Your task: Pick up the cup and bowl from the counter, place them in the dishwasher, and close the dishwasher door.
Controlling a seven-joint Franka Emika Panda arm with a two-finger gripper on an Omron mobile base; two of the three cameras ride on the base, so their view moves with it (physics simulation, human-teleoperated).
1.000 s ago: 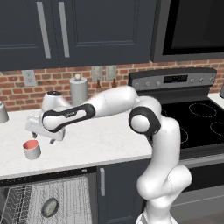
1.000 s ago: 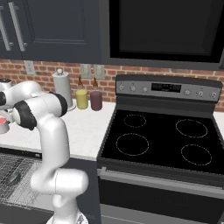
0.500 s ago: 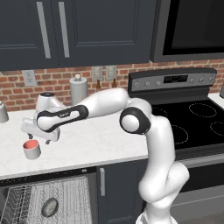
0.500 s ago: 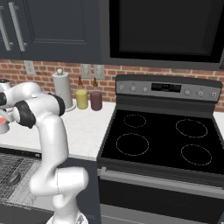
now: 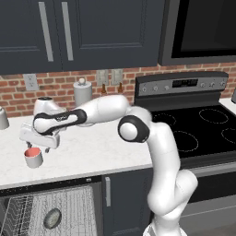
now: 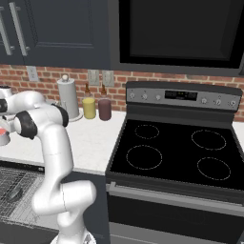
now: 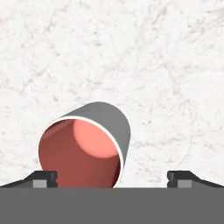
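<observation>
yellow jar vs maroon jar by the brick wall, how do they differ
Colour: the yellow jar is pale yellow, the maroon jar dark reddish brown. Place: in the right base view the yellow jar stands next to the white paper towel roll, while the maroon jar stands nearer the stove. Both are upright, about equally tall, side by side on the counter.
</observation>
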